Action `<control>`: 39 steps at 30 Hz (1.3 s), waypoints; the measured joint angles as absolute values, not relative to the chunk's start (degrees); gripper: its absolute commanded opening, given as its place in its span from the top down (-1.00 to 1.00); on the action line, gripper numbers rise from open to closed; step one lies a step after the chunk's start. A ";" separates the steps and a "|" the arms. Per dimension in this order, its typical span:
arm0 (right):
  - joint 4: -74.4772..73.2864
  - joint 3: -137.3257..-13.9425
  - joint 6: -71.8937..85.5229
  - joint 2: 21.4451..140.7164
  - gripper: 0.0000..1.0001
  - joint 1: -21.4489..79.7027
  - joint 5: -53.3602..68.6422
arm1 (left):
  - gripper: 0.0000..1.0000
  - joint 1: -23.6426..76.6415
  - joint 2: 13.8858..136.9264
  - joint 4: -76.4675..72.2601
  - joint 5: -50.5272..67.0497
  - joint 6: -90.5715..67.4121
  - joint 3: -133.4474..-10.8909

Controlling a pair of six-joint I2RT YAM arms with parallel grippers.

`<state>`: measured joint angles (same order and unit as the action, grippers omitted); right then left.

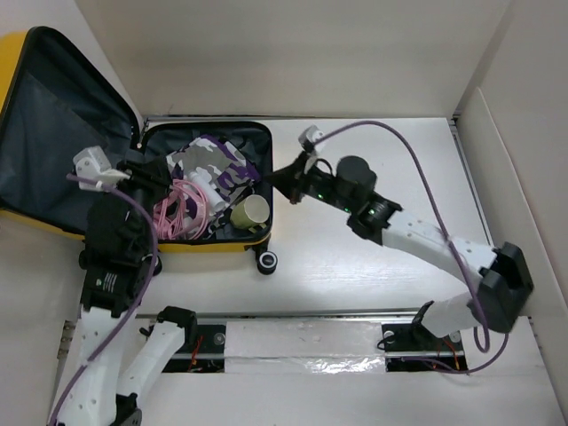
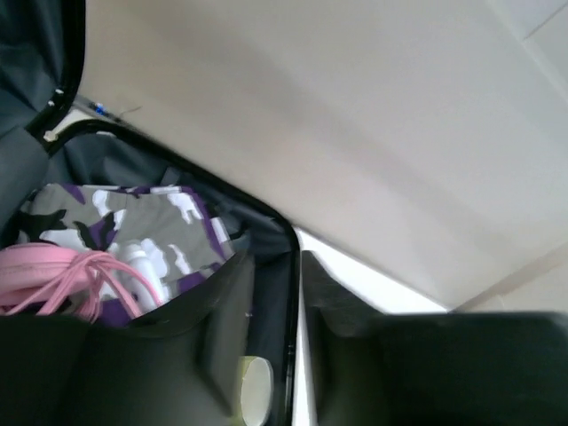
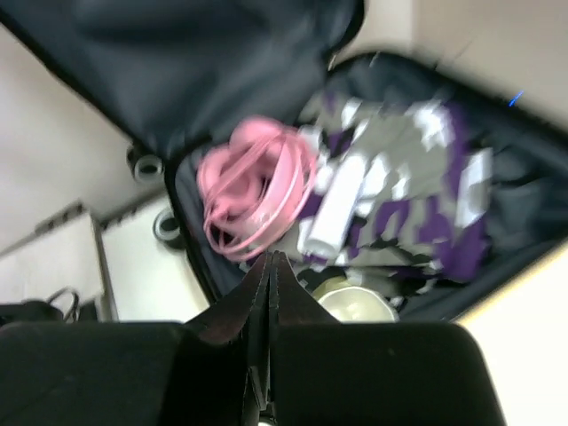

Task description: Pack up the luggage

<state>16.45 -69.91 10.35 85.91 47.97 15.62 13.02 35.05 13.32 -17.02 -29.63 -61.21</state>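
The luggage [image 1: 204,247] is laid flat and open on the table [image 1: 373,284], left of centre. Its lid [image 1: 53,124] is thrown back to the left, presumably so the base can be reached from above.

The base is already loaded:
- A purple-grey camouflage garment [image 1: 217,160] is spread at the back.
- A pink cord bundle [image 1: 182,209] is laid on the left.
- A white bottle [image 3: 337,209] is laid on the garment.
- A pale cup [image 1: 251,211] is tipped over in the near-right corner.

Packing is judged mostly done, and shutting the lid is probably what is left.

The left gripper [image 1: 160,177] is held high over the hinge side of the base and pointed across the contents. Its jaws are parted partway and nothing is held. In the left wrist view the cup, the lining and the far rim are seen through the gap [image 2: 275,284]. This spot is judged handy for reaching either the contents or the lid.

The right gripper [image 1: 269,179] is held just outside the right wall, with its tips aimed at the rim. Its jaws are pressed fully together with nothing in them [image 3: 269,275]. Closed tips are judged better for nudging than for grasping.

The base is thus bracketed by the two grippers, with the lid beyond the left one. Whether the right tips touch the wall cannot be told.
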 measured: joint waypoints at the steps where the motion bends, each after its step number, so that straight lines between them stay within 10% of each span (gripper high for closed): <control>1: 19.00 -66.43 10.57 82.61 1.00 47.90 14.57 | 0.73 13.02 37.45 13.50 -17.30 -30.11 -62.46; 3: 21.96 -59.61 10.85 77.23 1.00 48.34 13.37 | 1.00 13.02 42.54 14.94 -18.20 -30.81 -65.56; 17: 10.20 -42.26 3.22 61.60 0.98 44.45 14.26 | 1.00 12.82 45.28 41.50 -39.48 -37.01 -70.08; 27: 7.86 -41.45 1.45 54.41 0.90 42.33 16.03 | 0.99 -4.12 67.33 35.92 -15.16 -39.16 -70.00; 36: 6.92 -41.12 0.82 52.80 0.80 42.35 16.45 | -0.46 -3.33 44.01 43.42 -37.98 -35.11 -73.36; 39: 6.61 -41.12 0.75 52.95 0.79 42.35 16.40 | -0.35 -4.14 45.23 46.02 -45.63 -35.09 -75.70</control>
<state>6.61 -41.12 0.75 52.95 42.35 16.40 -4.14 45.23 46.02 -45.63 -35.09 -75.70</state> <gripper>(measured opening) 0.101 0.697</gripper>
